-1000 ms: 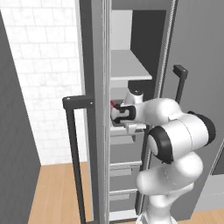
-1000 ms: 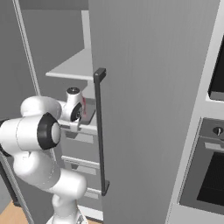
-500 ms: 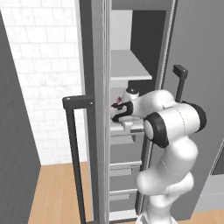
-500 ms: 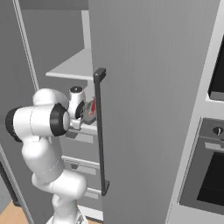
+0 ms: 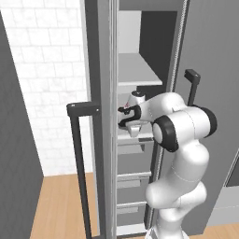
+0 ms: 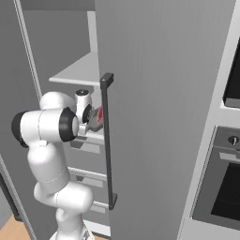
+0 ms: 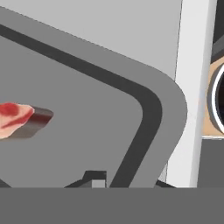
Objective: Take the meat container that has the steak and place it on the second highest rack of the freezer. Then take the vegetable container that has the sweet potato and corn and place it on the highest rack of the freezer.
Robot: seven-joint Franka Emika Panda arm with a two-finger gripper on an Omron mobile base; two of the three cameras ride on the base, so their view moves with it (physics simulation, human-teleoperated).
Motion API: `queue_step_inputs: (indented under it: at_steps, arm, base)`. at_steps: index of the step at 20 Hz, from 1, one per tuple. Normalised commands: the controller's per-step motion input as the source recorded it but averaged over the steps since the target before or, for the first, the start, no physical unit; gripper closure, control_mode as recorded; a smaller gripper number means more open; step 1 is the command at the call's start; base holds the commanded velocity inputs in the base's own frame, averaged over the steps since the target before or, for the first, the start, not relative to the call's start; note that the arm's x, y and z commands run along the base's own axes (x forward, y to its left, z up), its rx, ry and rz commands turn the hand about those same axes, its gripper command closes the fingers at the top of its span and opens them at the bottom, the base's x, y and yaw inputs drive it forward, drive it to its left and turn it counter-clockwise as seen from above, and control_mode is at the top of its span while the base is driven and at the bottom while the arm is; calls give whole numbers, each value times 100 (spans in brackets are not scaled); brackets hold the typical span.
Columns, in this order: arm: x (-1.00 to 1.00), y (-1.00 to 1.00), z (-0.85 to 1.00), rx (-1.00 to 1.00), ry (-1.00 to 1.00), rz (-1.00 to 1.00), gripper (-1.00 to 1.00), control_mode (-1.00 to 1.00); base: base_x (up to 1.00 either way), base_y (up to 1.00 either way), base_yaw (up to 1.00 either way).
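The freezer stands open. My gripper reaches in at the level of the second shelf, under the highest rack, a pale flat board. It is shut on the rim of the grey meat container, whose dark inner border curves across the hand view. The steak lies in it as a red slab with a paler edge, also seen as a red sliver beside the gripper. The fingertips show at the tray's near edge. The vegetable container with the corn is out of view.
The left freezer door with its black bar handle stands close to the arm. The right door and its handle hide part of the hand. Drawers sit below the shelves. Black-windowed wall ovens are at the right.
The hand has pushed the meat container slightly deeper into the freezer at second-shelf level, and the elbow has swung up and closer to the opening.
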Motion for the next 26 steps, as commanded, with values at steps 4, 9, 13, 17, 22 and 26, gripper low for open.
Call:
queue_step_inputs:
  at_steps: [4,9,13,17,22,26]
  arm:
    - [0,10,-16,-6,0,0,-100,-100]
    - [-21,13,-2,-11,-13,0,-100,-100]
    - [-16,2,14,-3,-20,0,-100,-100]
    - [-72,10,12,-3,-24,0,-100,-100]
    - [-63,0,54,-1,-21,3,-100,-100]
    - [-51,0,100,0,0,0,-100,-100]
  base:
    - [0,0,0]
    - [0,0,0]
    - [0,0,0]
    - [0,0,0]
    - [0,0,0]
    - [0,0,0]
